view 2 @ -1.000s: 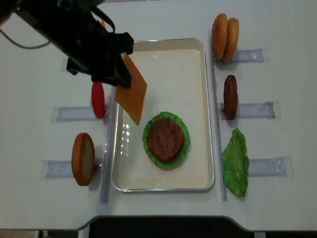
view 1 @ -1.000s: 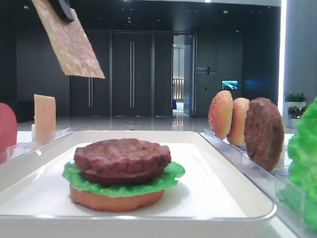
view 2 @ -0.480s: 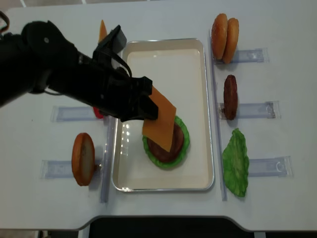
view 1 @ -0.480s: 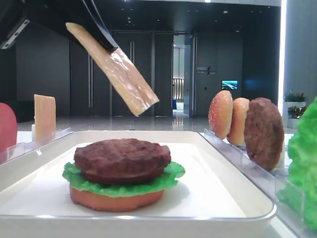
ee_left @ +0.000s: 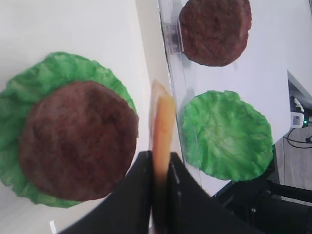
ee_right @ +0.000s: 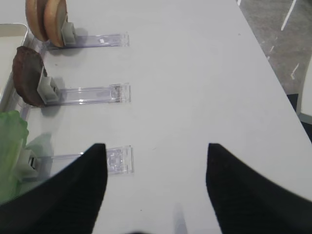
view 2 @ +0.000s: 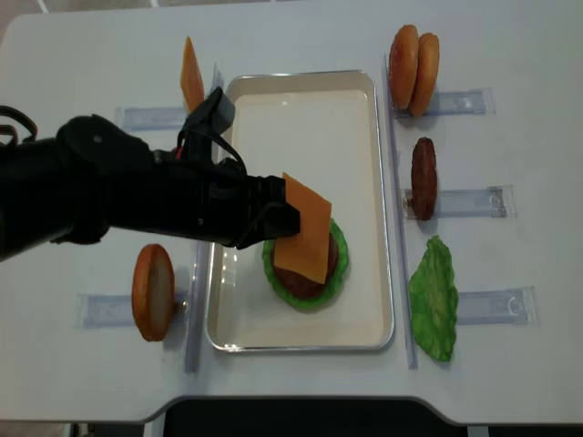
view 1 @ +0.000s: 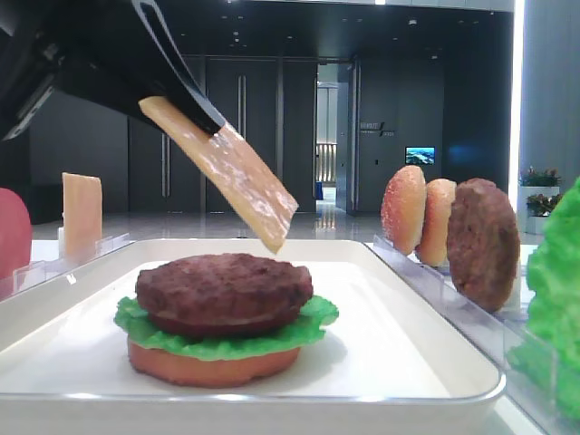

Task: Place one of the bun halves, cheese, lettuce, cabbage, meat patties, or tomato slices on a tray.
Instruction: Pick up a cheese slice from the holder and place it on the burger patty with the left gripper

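Cheese [view 1: 231, 177] held tilted, upper edge clamped, free corner pointed down toward patty [view 1: 224, 287] on tray [view 2: 364, 309], not touching. Slice seen edge-on in left wrist view, between closed fingers of left gripper [ee_left: 157, 170]. Left arm [view 2: 109, 191] stretched across bench [view 2: 510, 364] from left, low over tray. Right gripper [ee_right: 153, 180] parked over bench, jaws spread wide, nothing held. Counted: two cheese slices, one racked [view 2: 191, 73]; two patties, one racked [view 2: 424, 177]; two racked buns [view 2: 414, 68] at right, one bun [view 2: 152, 291] at left, one under stack; two lettuce leaves, one racked [view 2: 434, 299].
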Controlling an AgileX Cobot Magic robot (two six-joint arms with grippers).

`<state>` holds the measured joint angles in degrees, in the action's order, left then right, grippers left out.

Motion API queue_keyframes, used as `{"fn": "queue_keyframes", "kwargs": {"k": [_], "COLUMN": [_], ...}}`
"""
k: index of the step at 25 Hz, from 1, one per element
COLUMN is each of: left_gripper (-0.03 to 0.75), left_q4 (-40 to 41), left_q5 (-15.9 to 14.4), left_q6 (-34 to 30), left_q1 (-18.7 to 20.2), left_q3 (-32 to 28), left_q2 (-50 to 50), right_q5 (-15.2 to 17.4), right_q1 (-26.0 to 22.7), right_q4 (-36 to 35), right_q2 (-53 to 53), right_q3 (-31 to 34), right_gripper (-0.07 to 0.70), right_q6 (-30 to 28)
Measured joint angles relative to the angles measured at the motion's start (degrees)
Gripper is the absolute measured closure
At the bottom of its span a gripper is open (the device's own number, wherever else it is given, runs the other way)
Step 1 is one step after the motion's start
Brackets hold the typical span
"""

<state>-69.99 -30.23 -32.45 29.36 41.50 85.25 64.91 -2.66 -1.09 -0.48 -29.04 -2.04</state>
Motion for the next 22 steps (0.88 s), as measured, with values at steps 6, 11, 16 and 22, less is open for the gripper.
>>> {"fn": "queue_keyframes", "kwargs": {"k": [6, 11, 16, 22], "left_gripper": [0.68, 0.68, 0.68, 0.68], "left_q4": [-6.73, -10.97, -11.26, -11.18], "left_q5": [0.13, -0.35, -0.54, -0.83], "left_q6": [-6.03, -10.15, -11.04, -11.2], "left_q1": [0.0, 0.05, 0.05, 0.05], "left_q3": [-0.04, -0.04, -0.04, -0.04], "left_q2": [2.98, 5.61, 6.61, 7.15], "right_q5": [0.0, 0.0, 0.0, 0.0], "right_q1": [0.0, 0.0, 0.0, 0.0], "right_q4": [0.0, 0.0, 0.0, 0.0], "right_q2": [0.0, 0.0, 0.0, 0.0], "right_q3": [0.0, 0.0, 0.0, 0.0], "right_gripper": [0.208, 0.208, 0.208, 0.208], "right_q6": [0.0, 0.0, 0.0, 0.0]}}
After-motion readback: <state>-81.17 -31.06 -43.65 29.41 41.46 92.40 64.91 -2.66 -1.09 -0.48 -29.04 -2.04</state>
